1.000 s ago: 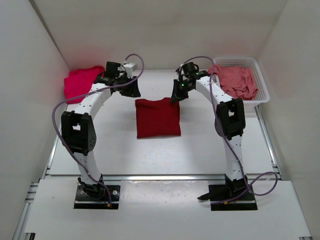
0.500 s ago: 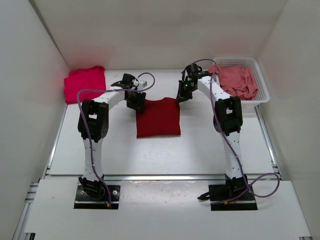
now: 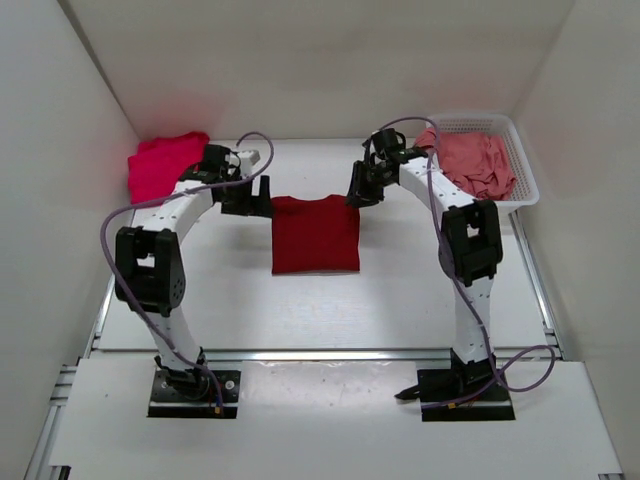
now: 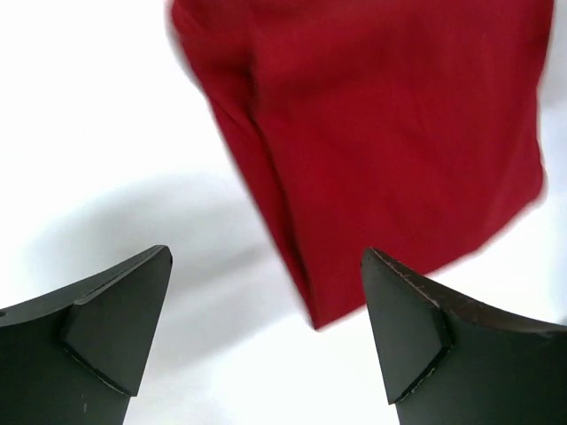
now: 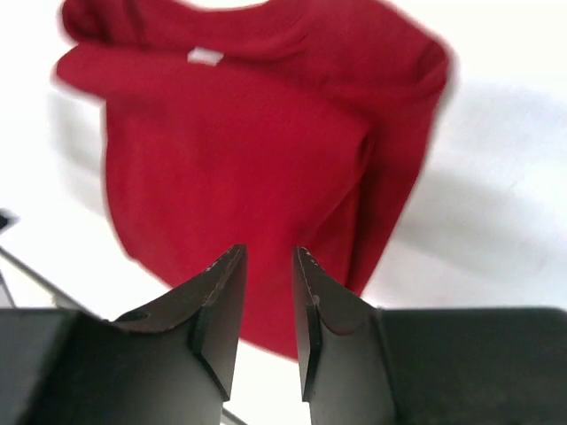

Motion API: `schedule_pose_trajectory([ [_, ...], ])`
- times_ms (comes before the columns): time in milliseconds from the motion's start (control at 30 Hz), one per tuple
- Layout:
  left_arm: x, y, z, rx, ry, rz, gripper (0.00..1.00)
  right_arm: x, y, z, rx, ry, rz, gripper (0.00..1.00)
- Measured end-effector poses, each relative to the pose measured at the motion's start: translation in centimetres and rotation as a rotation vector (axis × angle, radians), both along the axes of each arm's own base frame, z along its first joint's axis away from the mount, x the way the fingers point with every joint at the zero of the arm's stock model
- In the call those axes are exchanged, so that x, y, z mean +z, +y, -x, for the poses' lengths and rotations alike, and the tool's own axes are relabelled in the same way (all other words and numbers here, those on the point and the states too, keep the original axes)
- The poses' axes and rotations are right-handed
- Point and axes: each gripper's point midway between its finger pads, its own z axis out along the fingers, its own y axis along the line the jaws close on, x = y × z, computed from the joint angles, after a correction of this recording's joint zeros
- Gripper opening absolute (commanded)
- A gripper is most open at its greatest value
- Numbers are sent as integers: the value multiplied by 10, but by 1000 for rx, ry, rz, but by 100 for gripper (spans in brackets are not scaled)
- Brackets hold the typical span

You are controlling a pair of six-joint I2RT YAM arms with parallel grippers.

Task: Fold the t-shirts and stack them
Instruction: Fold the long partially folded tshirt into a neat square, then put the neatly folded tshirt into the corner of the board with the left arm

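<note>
The dark crimson t-shirt (image 3: 316, 235) lies folded into a neat rectangle on the worktop (image 3: 300, 310), collar end away from the arm bases, and everything else can be placed from it. The left gripper (image 3: 258, 192) hangs just beside its far left corner with the jaws spread wide and nothing between them. The right gripper (image 3: 358, 190) sits at its far right corner with only a narrow gap between the fingers, and no cloth looks pinched there. The fold looks finished, so the risk now is undoing it. In the left wrist view the tucked side layer runs as a loose ridge along the shirt's edge, and a finger sweeping low across it, or a grip that catches only the top layer, would likely pull the layers apart when the shirt is lifted for stacking. The right fingers, if they dip while drawing away, could snag the sleeve fold. Well to the left of the crimson shirt and farther back lies the bright pinkish-red t-shirt (image 3: 165, 165), apparently folded. The left arm itself stands between the two. Well to the right, the salmon pink t-shirt (image 3: 478, 165) lies crumpled in a white mesh basket (image 3: 527, 170), spilling over its left rim, so hauling it out could drag the basket along
</note>
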Motion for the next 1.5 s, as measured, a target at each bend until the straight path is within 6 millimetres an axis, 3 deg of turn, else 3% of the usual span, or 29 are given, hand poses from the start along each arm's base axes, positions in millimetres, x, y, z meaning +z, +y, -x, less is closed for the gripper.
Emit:
schedule_pose_trajectory([
  [67, -12, -6, 15, -14, 60, 43, 99, 11, 1, 13, -2, -17, -17, 26],
  [267, -72, -25, 69, -18, 334, 157, 99, 34, -14, 36, -49, -73, -58, 23],
  [433, -74, -33, 66, -25, 307, 91, 99, 29, -29, 55, -89, -62, -61, 23],
  [633, -78, -56, 59, -56, 319, 79, 98, 28, -41, 69, -126, -60, -53, 22],
  [667, -78, -58, 56, -53, 330, 93, 92, 32, -42, 70, -129, -68, -54, 22],
  [700, -78, -61, 52, -50, 340, 106, 80, 36, -44, 71, -133, -79, -56, 22],
  [733, -80, -63, 47, -50, 350, 116, 58, 41, -45, 72, -137, -93, -59, 22],
  [767, -82, -65, 43, -42, 362, 126, 46, 47, -46, 72, -141, -109, -61, 22],
  [800, -87, -65, 39, -38, 369, 127, 26, 53, -48, 73, -145, -128, -64, 22],
  [833, -93, -65, 36, -37, 380, 136, 14, 58, -50, 73, -150, -144, -65, 22],
  [900, -95, -67, 34, -37, 415, 177, 2, 68, -56, 75, -163, -176, -66, 21],
  [1067, -93, -67, 31, -51, 429, 172, 0, 78, -74, 85, -202, -217, -66, 20],
  [1167, -90, -61, 16, -67, 370, 111, 0, 76, -86, 90, -233, -217, -56, 19],
  [1267, -79, -40, -18, -62, 232, -15, 0, 74, -96, 93, -257, -216, -50, 20],
  [1400, -44, 3, -80, -32, -11, -213, 0, 77, -101, 92, -273, -228, -47, 19],
  [1500, -26, 41, -114, -6, -158, -398, 0, 81, -102, 93, -274, -240, -47, 19],
])
